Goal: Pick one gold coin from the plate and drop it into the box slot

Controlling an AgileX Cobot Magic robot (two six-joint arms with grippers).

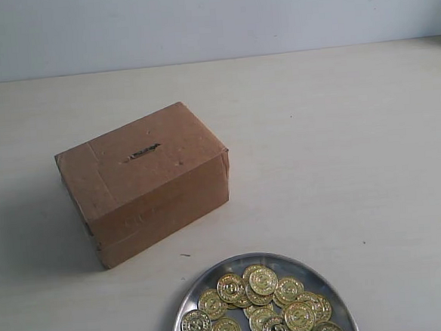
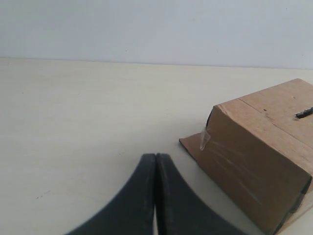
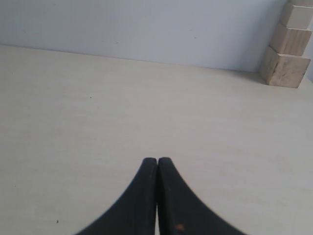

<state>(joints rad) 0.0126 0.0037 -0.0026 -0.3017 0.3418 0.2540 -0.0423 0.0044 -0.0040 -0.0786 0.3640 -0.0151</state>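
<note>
Risks, as I judge them: on the smooth table (image 1: 354,126) the box (image 1: 150,185) may slide if it is nudged. The coins (image 1: 264,302) lie heaped and overlapping in the plate (image 1: 201,282), so a pinch may lift two, and the narrow slot (image 1: 144,151) on the box top could reject a tilted coin. For room, the table is open right of the box and the plate is near it but apart; the left gripper (image 2: 155,159) is clenched, empty and near a box corner, and the right gripper (image 3: 157,161) is clenched and empty over bare table.

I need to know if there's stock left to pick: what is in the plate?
The plate holds a heap of gold coins. They overlap, so any beneath the top ones are covered. The plate's near part runs out of frame.
</note>
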